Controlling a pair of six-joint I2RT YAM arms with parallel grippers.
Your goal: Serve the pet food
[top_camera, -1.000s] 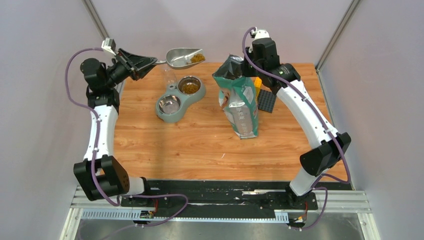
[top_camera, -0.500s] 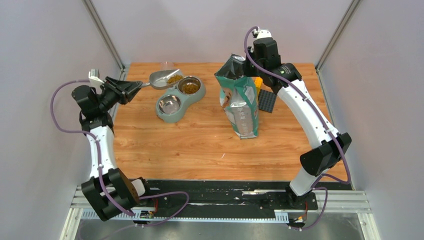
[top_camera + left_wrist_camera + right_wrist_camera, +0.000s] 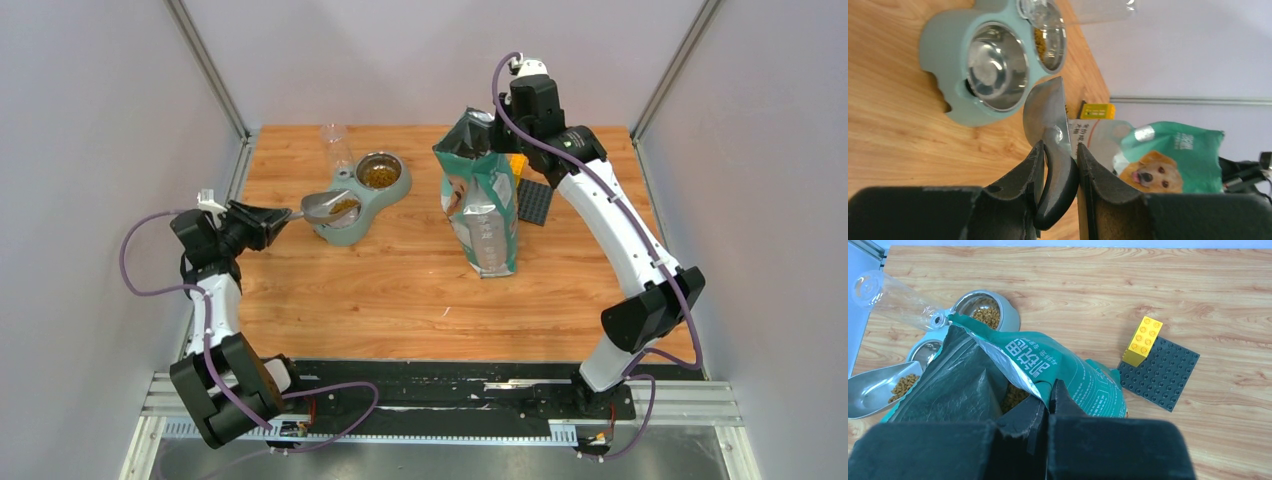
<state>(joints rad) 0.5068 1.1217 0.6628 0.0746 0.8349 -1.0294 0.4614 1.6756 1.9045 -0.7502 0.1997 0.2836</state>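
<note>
The left arm has swung the scoop [image 3: 330, 208] down from high at the back of the worktop [image 3: 400, 290] and drawn it forward, so it now sits low over the near bowl [image 3: 997, 67] of the twin feeder [image 3: 402, 185]. The left jaws are clamped on the scoop's metal handle, with the blade pointing away toward the feeder. A small load of pet food [image 3: 343, 208] lies in the scoop, more already fills the far bowl [image 3: 379, 173], and the rest is inside the bag [image 3: 483, 215]. The near bowl looks bare steel in the left wrist view.

The right jaws are pinched shut on the bag's torn upper edge, holding it upright and open (it stands well apart from the feeder).

The step in hand appears to be carrying a scoopful to the empty bowl. The next move likely calls for rolling the wrist so the kibble slides off the lip, while keeping that lip inside the bowl's rim so no pellets spill onto the wood.
</note>
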